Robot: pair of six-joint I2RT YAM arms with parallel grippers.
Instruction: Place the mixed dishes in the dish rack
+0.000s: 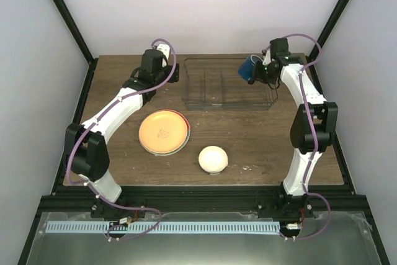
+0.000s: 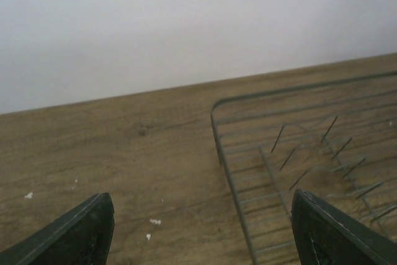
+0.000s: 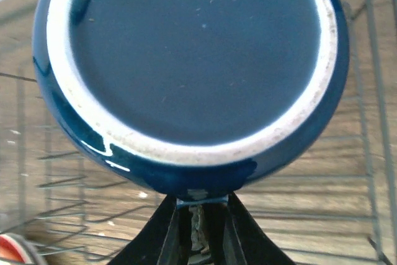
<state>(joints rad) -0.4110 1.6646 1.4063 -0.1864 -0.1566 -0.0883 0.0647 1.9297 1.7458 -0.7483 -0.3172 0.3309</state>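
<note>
Right pincer pinching dark blue mug at 1 edge only. Mug hangs over right end of dish rack, not set down yet. Left pincer spread, empty, high by rack's left-back corner. Orange-yellow plate on worktop in front of rack, red rim of a 2nd plate peeking from under it. Cream-white bowl just beside them, looks upside down. Risks: narrow grip, so mug may swivel or slip and clank onto the wire. It may catch an upright divider and tip. Light rack may slide if either arm bumps it.
</note>
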